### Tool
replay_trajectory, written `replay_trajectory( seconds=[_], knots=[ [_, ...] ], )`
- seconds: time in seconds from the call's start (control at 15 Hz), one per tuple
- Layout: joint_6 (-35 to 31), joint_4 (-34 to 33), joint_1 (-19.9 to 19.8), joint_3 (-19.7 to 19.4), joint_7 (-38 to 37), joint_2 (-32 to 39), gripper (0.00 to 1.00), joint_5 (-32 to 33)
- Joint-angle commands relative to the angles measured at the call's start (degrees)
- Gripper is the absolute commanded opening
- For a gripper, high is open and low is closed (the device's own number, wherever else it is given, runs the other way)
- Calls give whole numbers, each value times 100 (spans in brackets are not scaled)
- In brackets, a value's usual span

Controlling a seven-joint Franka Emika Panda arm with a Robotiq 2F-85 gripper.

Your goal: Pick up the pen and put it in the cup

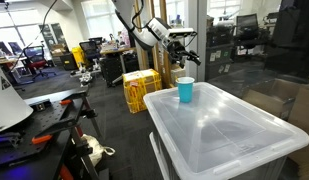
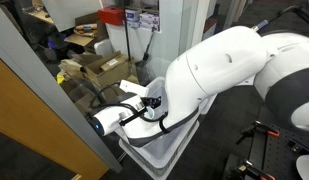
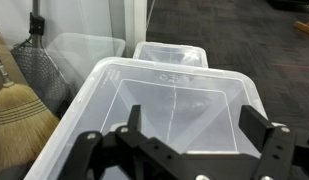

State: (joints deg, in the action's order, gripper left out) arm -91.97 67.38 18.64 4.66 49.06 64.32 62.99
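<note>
The light blue cup (image 1: 185, 90) stands upright on the far corner of a clear plastic bin's lid (image 1: 229, 125). My gripper (image 1: 186, 47) hangs in the air above and slightly behind the cup. In the wrist view its two black fingers are spread wide apart with nothing between them (image 3: 194, 120), and they look down on the clear lid (image 3: 174, 95). The yellow pen shows in no view. The cup is outside the wrist view. In an exterior view the white arm (image 2: 229, 75) hides most of the bin (image 2: 159, 148).
A yellow crate (image 1: 142, 88) stands on the floor beside the bin. A second clear bin (image 3: 169, 52) lies beyond it, and a broom (image 3: 14, 110) leans at the left. Cardboard boxes (image 2: 99, 65) sit behind. A cluttered workbench (image 1: 44, 110) is at the left.
</note>
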Motion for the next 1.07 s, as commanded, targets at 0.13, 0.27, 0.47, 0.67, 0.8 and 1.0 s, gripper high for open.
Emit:
replay_trajectory(
  seconds=[0.13, 0.27, 0.47, 0.67, 0.8, 1.0],
  knots=[
    [-72, 1040, -291, 99, -412, -925, 100, -262],
    [-119, 1327, -393, 125, -554, -1165, 100, -284],
    [-256, 1771, -560, 184, -658, -1514, 100, -248],
    [-367, 2251, -710, 212, -685, -1891, 100, -200],
    [-529, 2625, -833, 227, -672, -2186, 100, -161],
    [-917, 3183, -1035, 223, -643, -2612, 100, -80]
  ],
)
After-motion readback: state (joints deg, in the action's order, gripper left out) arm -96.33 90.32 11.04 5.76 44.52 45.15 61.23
